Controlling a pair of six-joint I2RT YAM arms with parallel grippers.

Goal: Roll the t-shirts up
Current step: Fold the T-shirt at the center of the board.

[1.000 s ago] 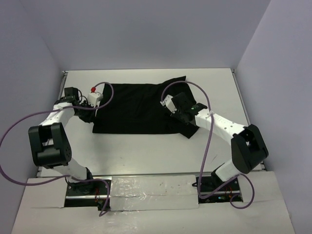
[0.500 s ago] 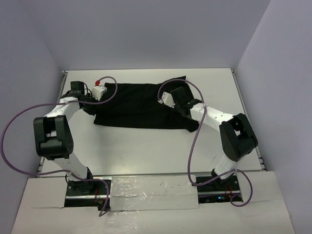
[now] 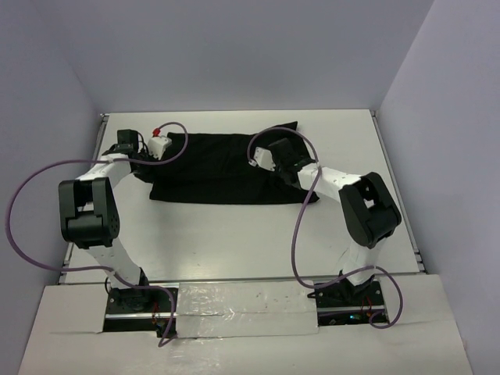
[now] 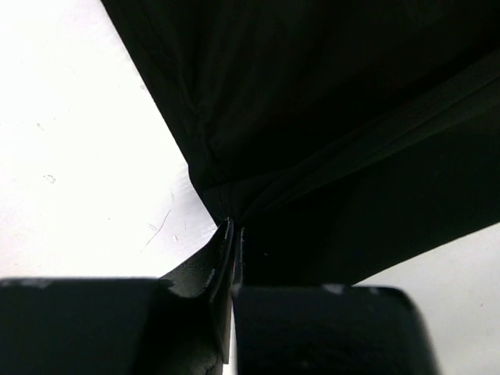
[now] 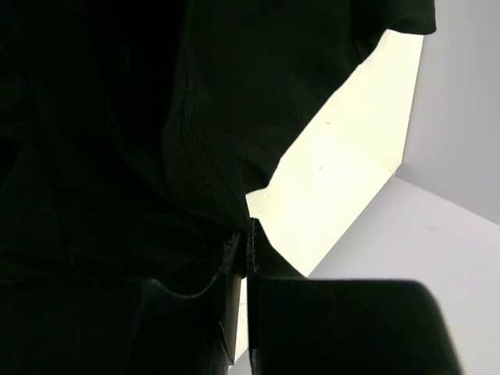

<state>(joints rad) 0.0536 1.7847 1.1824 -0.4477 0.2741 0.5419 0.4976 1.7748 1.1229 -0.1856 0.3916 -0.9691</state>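
Change: near hem of the plain black soft-fabric t-shirt (image 3: 219, 164) drawn toward 12 o'clock; band narrower than a second ago.
Meaning: likely first turn of the roll, far from finished.
Location: across the white bench (image 3: 234, 234), toward 12 o'clock.
Left hand (image 4: 233, 234): clenched on cloth, 9 o'clock end.
Right hand (image 5: 244, 238): clenched on cloth, 3 o'clock end.
Hidden: neck label unseen; layers unreadable, black on black.

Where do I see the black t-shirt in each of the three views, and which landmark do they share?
Top external: black t-shirt spread across the table's far half.
Left wrist: black t-shirt fills upper right, down to the left tool.
Right wrist: black t-shirt fills the left, down to the right tool.
Shared landmark: the white table.
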